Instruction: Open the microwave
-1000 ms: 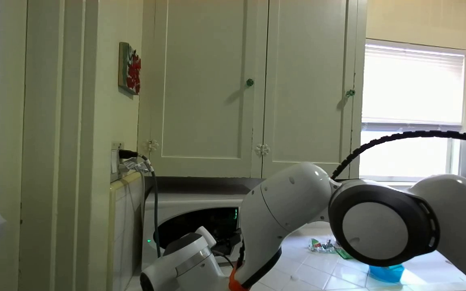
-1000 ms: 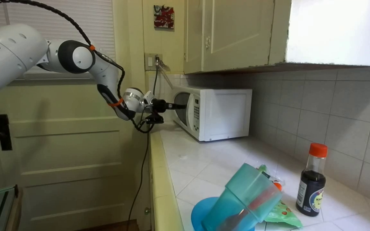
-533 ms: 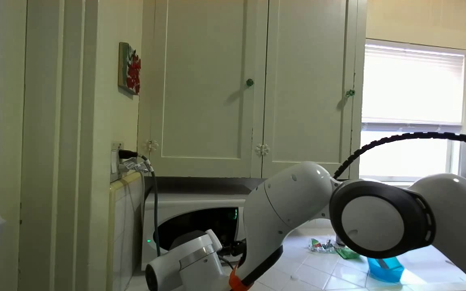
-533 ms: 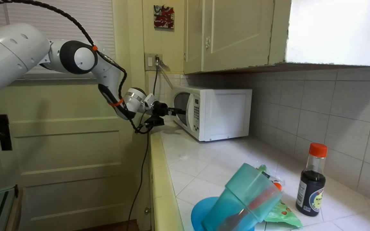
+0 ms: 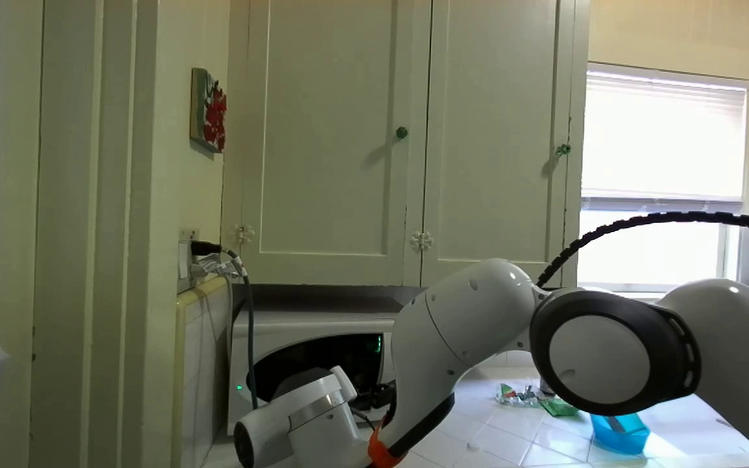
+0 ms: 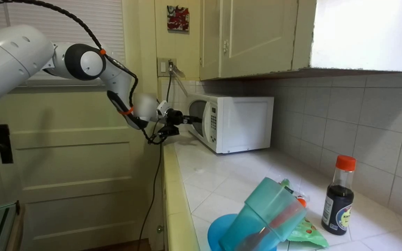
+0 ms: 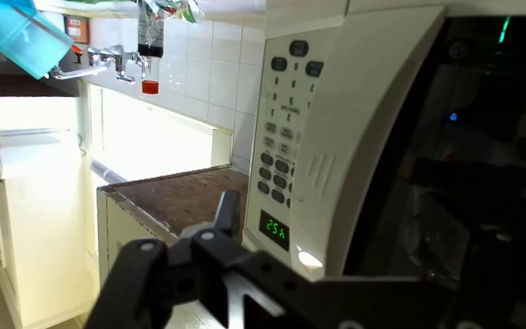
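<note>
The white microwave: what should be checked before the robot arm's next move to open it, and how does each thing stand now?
1. Door of the microwave shut: ok.
2. Pincer open: ok.
3. Handle gripped: not ok; the pincer is not closed on it.
4. Pincer free of contact with the door: cannot tell.
5. Red-capped bottle and tilted cup apart from the microwave: ok.
6. Dark cord out of the door's way: cannot tell; in an exterior view it appears across the microwave's front.
</note>
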Action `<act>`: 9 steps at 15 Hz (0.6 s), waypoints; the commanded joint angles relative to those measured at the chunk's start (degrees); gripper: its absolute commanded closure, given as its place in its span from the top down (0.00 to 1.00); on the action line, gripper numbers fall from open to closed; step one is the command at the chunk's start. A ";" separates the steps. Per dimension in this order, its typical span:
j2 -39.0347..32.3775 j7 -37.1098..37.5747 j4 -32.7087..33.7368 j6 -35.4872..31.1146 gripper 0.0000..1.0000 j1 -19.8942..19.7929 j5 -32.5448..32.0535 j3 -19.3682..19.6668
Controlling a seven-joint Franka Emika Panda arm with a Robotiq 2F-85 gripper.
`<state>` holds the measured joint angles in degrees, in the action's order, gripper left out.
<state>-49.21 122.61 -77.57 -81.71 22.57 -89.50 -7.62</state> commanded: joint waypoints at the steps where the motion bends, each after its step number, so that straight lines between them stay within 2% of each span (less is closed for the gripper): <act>1: -0.02 3.39 -1.12 0.59 1.00 -0.25 1.51 -0.31; 4: -0.02 1.99 -1.35 -0.08 1.00 -0.78 3.13 -0.78; 8: -0.26 1.70 -0.40 0.08 1.00 0.00 1.71 0.01; 9: -1.09 -0.35 1.24 0.08 1.00 0.77 0.74 0.14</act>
<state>-49.32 124.39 -78.17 -81.71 22.46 -87.86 -7.66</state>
